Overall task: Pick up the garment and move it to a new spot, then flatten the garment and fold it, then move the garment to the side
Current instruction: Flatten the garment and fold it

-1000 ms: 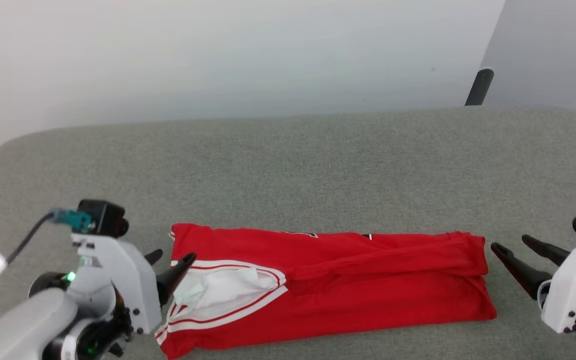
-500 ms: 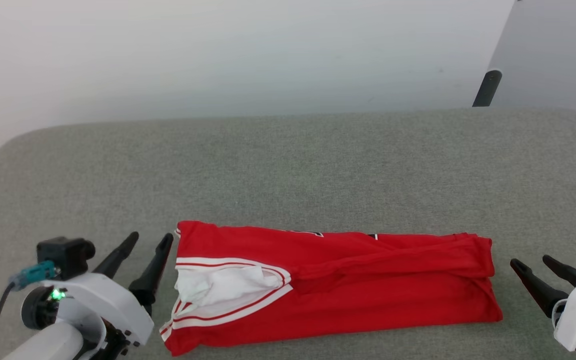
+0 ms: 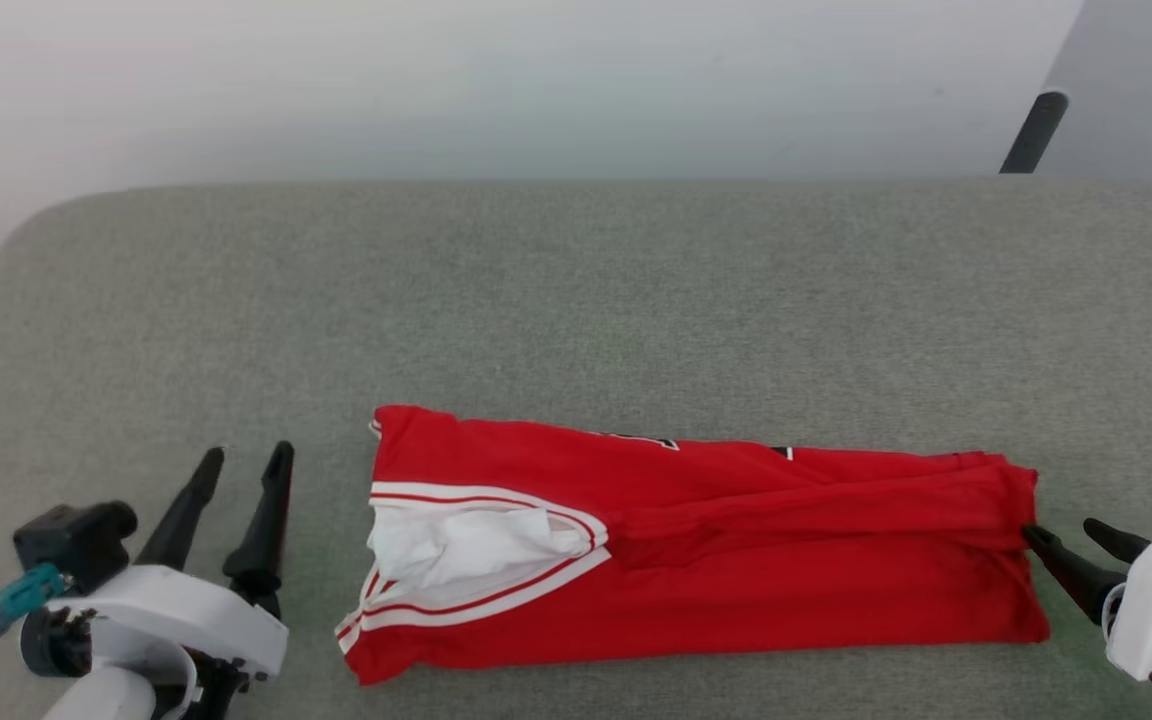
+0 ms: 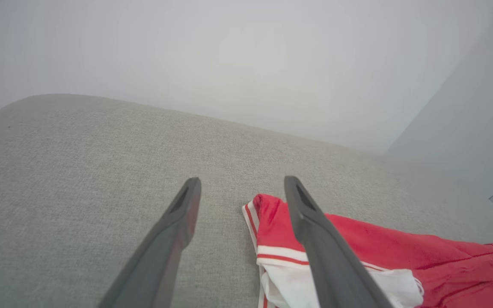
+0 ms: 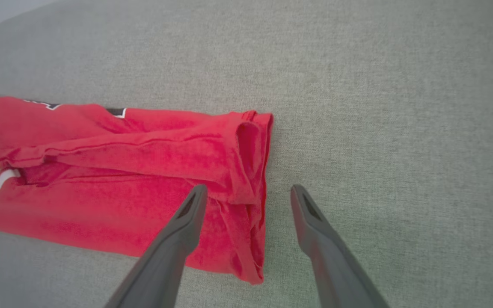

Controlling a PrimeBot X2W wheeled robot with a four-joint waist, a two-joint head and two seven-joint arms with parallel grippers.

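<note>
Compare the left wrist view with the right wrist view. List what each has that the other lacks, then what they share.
Left wrist, not right: the left gripper, open, and the pale wall behind. Right wrist, not left: the right gripper, open, its jaws either side of the hem edge, plus a black-and-white print patch. Both: the red jersey, folded, its white striped trim, and the grey upholstered surface.

- Dark print (image 3: 648,439) along the far edge of the garment (image 3: 786,590) was too small to read.
- Right of the garment, the body of the right gripper (image 3: 1057,527) was cut off at the head view's edge.
</note>
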